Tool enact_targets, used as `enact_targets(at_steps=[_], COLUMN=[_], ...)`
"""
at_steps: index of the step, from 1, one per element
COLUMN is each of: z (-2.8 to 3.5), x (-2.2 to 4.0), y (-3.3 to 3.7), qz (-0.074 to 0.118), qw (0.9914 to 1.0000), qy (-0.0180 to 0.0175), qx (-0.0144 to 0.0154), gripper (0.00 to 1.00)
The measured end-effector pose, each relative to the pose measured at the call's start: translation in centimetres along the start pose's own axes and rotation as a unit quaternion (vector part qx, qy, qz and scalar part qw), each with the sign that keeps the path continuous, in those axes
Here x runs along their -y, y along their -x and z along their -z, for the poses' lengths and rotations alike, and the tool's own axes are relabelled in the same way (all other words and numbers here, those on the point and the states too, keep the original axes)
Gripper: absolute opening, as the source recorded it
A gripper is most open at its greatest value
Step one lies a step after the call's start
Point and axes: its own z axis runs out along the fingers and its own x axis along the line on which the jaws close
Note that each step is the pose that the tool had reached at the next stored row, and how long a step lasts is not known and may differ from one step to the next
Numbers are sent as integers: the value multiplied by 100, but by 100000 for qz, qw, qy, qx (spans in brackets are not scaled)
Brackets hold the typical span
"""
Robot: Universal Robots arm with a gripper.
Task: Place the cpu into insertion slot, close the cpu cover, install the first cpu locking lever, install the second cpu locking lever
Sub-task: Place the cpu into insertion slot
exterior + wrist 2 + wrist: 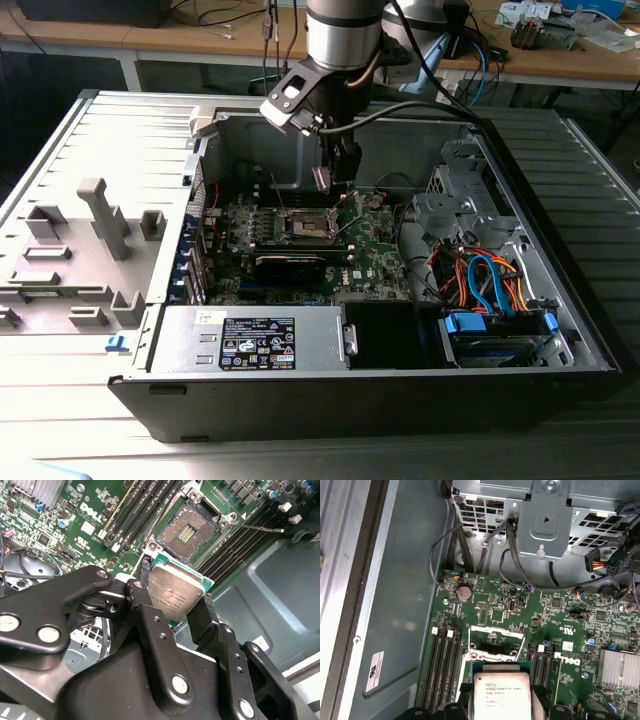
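The cpu point(175, 592) is gripped by its edges in the end effector point(174, 596): one chip, clamped between two fingers point(150, 625) so that its flat top is kept clear. It is held above the slot point(189, 530), near it but apart, not yet seated. One slot is seen, bared for the chip. Two thin levers are swung out beside it.

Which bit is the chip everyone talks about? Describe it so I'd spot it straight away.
Look inside the open computer case to the green motherboard. Close to its empty square socket, the black claw grips the cpu by two edges. It is the flat square with a dull silver-grey metal top and green rim, unlike the dark parts around it.
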Motion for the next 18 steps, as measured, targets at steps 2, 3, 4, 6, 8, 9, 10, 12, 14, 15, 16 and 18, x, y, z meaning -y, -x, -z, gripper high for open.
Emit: enact_targets(at_steps=[2, 3, 4, 6, 8, 9, 10, 12, 14, 15, 16, 18], z=[-2, -3, -4, -7, -10, -11, -12, -16, -17, -17, -18, -18], x=[0, 0, 0, 0, 1, 1, 1, 1, 1, 1, 1, 1], y=[0, 0, 0, 0, 1, 1, 1, 1, 1, 1, 1, 1], qz=[-506, -806, -1161, -2239, -2986, -3323, -3655, -4437, -4981, -4983, -4988, -4999], qw=[99999, 99997, 99993, 99973, 99952, 99941, 99929, 99897, 99871, 99871, 99871, 99871], qy=[-6, -13, -25, -53, -62, -68, -67, -56, -50, -49, -49, -46], qx=[123, 206, 319, 645, 830, 866, 885, 914, 933, 934, 932, 934], gripper=[55, 55, 55, 55, 55, 55, 55, 55, 55, 55, 55, 55])
